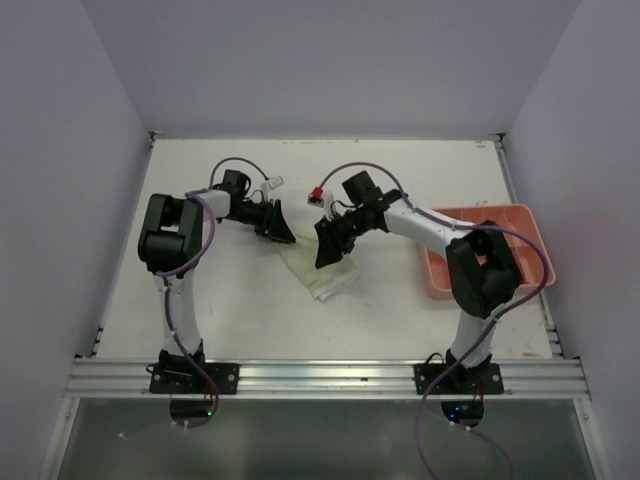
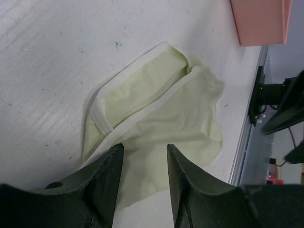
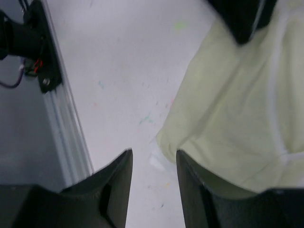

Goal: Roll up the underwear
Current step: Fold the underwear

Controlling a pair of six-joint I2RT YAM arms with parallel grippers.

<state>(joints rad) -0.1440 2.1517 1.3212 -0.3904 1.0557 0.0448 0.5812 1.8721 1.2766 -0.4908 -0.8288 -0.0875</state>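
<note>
Task item: one underwear (image 1: pixel 322 270), pale yellow-green, the only garment in view.
Position of item: on the table (image 1: pixel 220 300), about its middle, a little toward the near edge.
Condition of item: lies flat and unrolled. The left wrist view shows the underwear (image 2: pixel 161 104) with a pale edging band and one layer folded over another.
Left gripper (image 1: pixel 278 228): at the far left corner of the garment. In its own view the left gripper (image 2: pixel 142 149) has its fingers apart, and the cloth shows flat through the gap. Nothing is clamped.
Right gripper (image 1: pixel 328 250): over the far right part of the garment. In its own view the right gripper (image 3: pixel 154 154) has its fingers apart with bare table in the gap. One finger is above the edge of the underwear (image 3: pixel 237 109). Nothing is clamped.
Spacing of grippers: near each other, both low over the same garment. A dark finger of the other arm shows at the top of the right wrist view.
Tray (image 1: pixel 500 209): one, salmon-pink, against the right edge of the table and well apart from the garment. A corner of the tray (image 2: pixel 261 21) shows in the left wrist view.
Obstruction: the right arm crosses above the tray's left part in the top view, so its contents cannot be made out. The right gripper hides part of the garment in that view.
Rail (image 1: pixel 320 378): one metal rail along the near edge, carrying both arm bases.
Count: one garment, one tray, two arms, two grippers.
Surface marks: small coloured specks on the table near the garment.
</note>
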